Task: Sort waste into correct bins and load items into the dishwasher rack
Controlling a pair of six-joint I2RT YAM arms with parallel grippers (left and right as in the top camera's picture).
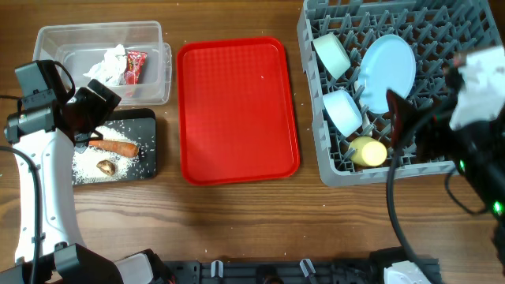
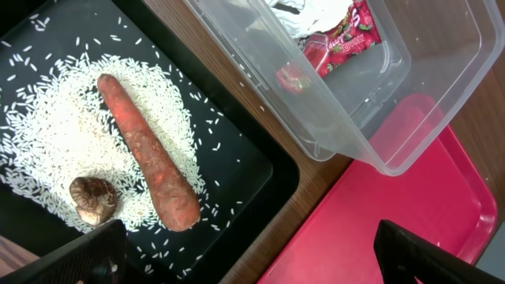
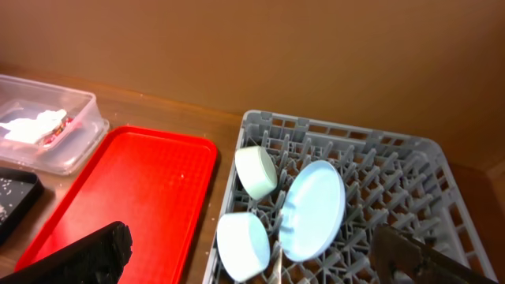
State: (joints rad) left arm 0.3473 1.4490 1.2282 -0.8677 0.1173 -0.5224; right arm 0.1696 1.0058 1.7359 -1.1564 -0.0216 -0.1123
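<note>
1. Sorting looks all but finished. The crumpled tissue (image 1: 109, 65) and red wrapper (image 1: 136, 65) lie in the clear tub (image 1: 47, 39). The rice (image 1: 85, 162), orange stick (image 1: 114, 147) and brown lump (image 1: 106, 166) lie in the black tray (image 1: 147, 118) just beside it.
2. The rack (image 1: 442, 24) at the right of the surface (image 1: 260, 221) holds the pale green bowl (image 1: 331, 54), the blue plate (image 1: 388, 67), one blue bowl (image 1: 343, 112) and the yellow cup (image 1: 368, 151). All are propped among the pegs. No second blue bowl shows; the right arm covers part of the rack.
3. The red tray (image 1: 237, 110) between bins and rack carries nothing.
4. The left gripper (image 2: 256, 259) hangs above the black tray's far edge. Its jaws are spread wide and hold nothing.
5. The right gripper (image 3: 256, 256) hovers over the rack. Its jaws are also spread wide and empty.
6. In my judgement the step in hand is a closing one. The next move calls for lifting both arms clear without knocking the plate or the tub, and for checking the covered part of the rack for the missing bowl.
</note>
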